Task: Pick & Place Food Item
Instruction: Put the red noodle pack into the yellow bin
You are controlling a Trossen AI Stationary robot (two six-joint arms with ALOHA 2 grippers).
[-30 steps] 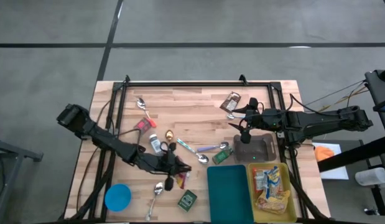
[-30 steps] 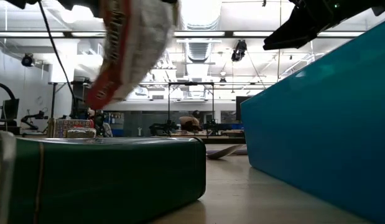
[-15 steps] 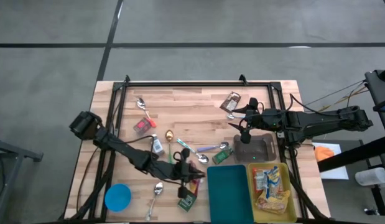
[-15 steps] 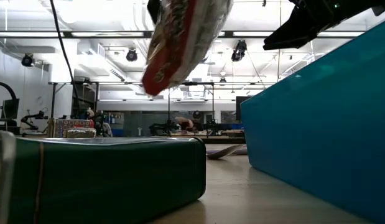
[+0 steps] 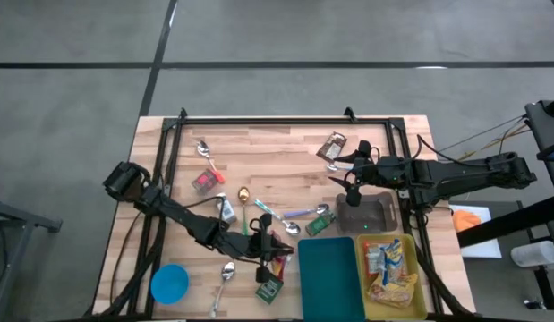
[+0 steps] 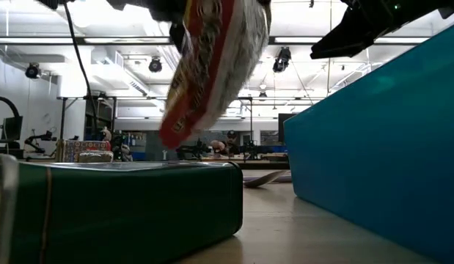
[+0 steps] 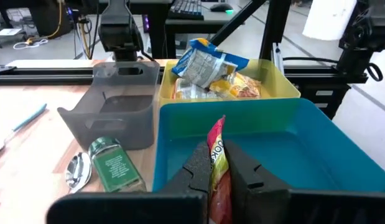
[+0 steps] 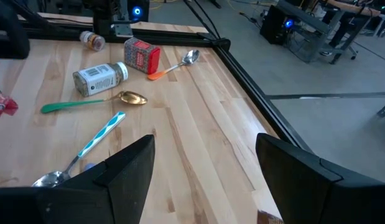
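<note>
1. Snack packet [image 7: 218,163], red and crinkly with printed lettering, hangs pinched between the pressed-together fingers of my left gripper [image 5: 275,248]; in the low view it dangles tilted above the green tin [image 6: 124,209], clear of the wooden table [image 5: 277,152].
2. My left arm stretches low and long across the table from its near-left side, wrist pointing toward the teal bin [image 5: 328,277], with the packet just short of that bin's left wall.
3. Past the teal bin stands a yellow bin [image 7: 276,84] holding shiny food wrappers, and beside it a smoky translucent grey bin [image 7: 117,112]; all three are smooth plastic with straight walls.
4. My right gripper [image 5: 350,188] hovers over the table beside the grey bin with its fingers spread and nothing between them, the arm reaching in from the right edge.
5. Metal spoons, a small green-labelled spice jar [image 7: 116,171] and a blue round lid [image 5: 169,283] lie scattered on the pale planks.
6. Since a second ago my left arm has carried the packet rightward toward the teal bin; the right arm has not shifted.
</note>
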